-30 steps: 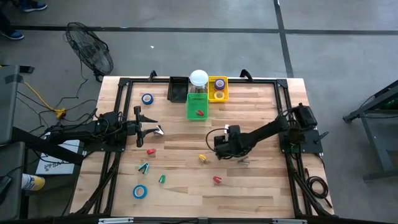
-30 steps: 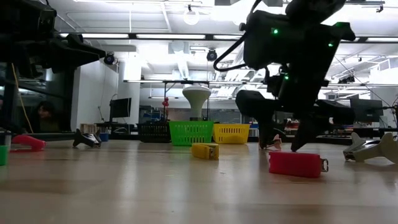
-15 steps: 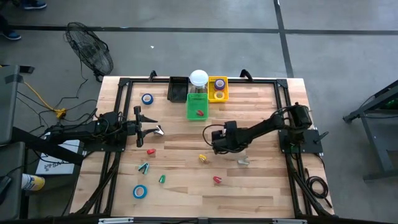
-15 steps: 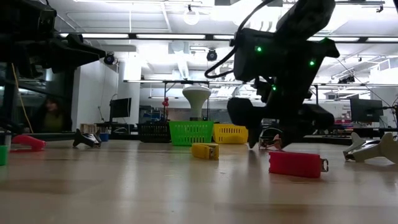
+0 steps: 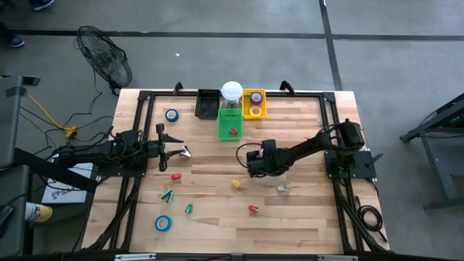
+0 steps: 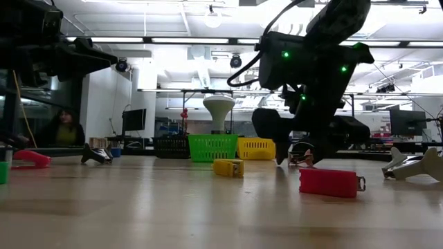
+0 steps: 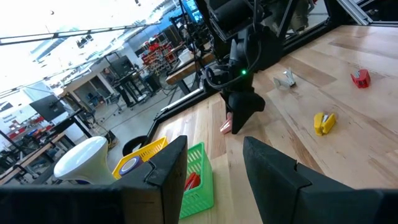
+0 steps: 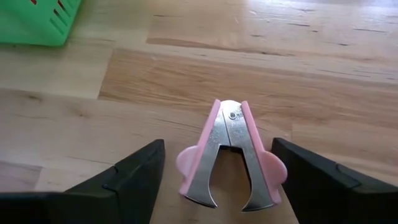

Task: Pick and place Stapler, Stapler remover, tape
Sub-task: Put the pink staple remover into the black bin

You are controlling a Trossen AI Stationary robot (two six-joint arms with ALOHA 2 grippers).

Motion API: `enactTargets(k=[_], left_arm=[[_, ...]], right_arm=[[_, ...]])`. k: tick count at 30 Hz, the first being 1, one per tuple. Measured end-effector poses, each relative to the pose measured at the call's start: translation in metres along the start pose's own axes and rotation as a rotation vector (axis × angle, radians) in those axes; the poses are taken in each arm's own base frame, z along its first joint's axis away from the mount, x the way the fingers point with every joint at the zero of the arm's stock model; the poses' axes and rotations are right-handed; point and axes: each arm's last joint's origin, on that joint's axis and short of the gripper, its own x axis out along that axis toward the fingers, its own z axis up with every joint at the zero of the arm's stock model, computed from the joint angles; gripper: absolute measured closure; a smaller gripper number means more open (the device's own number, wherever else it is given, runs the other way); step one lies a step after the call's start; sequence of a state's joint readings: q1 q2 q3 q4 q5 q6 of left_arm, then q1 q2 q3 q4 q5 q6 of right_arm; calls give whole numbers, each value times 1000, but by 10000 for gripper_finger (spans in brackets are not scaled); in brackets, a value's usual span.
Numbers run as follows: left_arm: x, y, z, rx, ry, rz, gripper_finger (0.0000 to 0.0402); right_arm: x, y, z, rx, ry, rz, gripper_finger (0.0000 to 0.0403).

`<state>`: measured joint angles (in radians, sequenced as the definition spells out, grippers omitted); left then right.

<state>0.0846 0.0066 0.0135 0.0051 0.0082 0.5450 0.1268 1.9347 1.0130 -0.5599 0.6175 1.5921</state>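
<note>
The black basket (image 5: 206, 103) looks empty; the green basket (image 5: 229, 123) holds a red item, the yellow basket (image 5: 254, 104) purple tape (image 5: 255, 97). The right wrist view shows the right gripper (image 8: 221, 180) released around the pink staple remover (image 8: 227, 154) on the table. The left gripper (image 7: 214, 171) waits open.

A black fan (image 5: 105, 56) lies on the floor beside the table (image 5: 304, 217); a person (image 6: 64, 128) sits beyond

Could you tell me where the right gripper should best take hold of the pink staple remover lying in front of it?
Probably across the two pink wing pads of the staple remover, coming straight down from above. It lies flat on the table, and the right gripper, open, already straddles those wings.
</note>
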Motion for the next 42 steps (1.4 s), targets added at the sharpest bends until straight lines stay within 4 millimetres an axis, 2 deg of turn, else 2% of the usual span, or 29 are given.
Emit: enactTargets(k=[18,28,37,42], left_arm=[[0,0,0,0,0,0,247],[0,0,0,0,0,0,247],[0,0,0,0,0,0,247],[0,0,0,0,0,0,247]], right_arm=[[-1,-2,-3,-45,26,-15,242],[-18,-1,-8,-149,53,46,321],[-24,-1,-12,-321,63,71,321],[-34,3,-10,-465,96,148,321]])
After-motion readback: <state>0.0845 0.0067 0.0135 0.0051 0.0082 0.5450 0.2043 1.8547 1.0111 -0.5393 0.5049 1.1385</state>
